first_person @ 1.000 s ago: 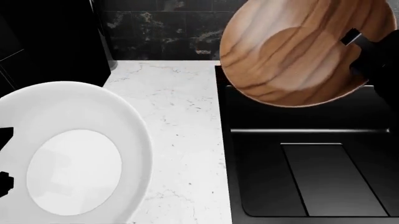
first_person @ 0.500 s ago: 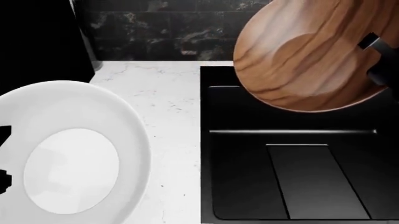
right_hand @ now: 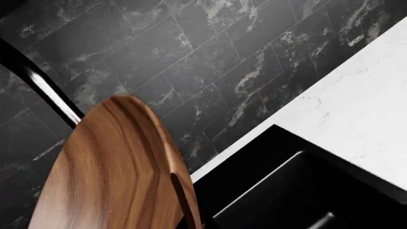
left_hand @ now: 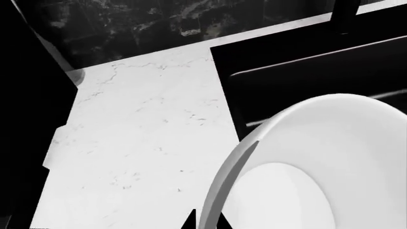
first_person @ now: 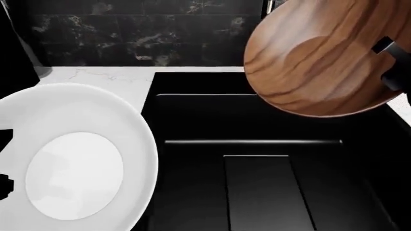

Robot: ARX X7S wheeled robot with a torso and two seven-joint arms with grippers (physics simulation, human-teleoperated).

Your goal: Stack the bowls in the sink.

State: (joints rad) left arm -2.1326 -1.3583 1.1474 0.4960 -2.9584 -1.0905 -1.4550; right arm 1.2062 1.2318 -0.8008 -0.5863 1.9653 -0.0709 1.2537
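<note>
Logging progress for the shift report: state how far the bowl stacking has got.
Done: both bowls are lifted. In hand: the wooden bowl hangs on the right end effector above the sink; the white bowl is on the left end effector, over the sink's left edge and the countertop. Left: neither bowl is in the basin, and nothing is stacked.

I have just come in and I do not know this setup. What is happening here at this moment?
A two-armed robot holds one bowl in each arm over a kitchen counter. The right gripper clamps the rim of the wooden bowl, tilted in the air above the black sink. The left gripper holds the white bowl by its rim, beside the sink's left edge over the white countertop. The sink basin shows nothing inside, so no bowl is placed and nothing is stacked yet.
</note>
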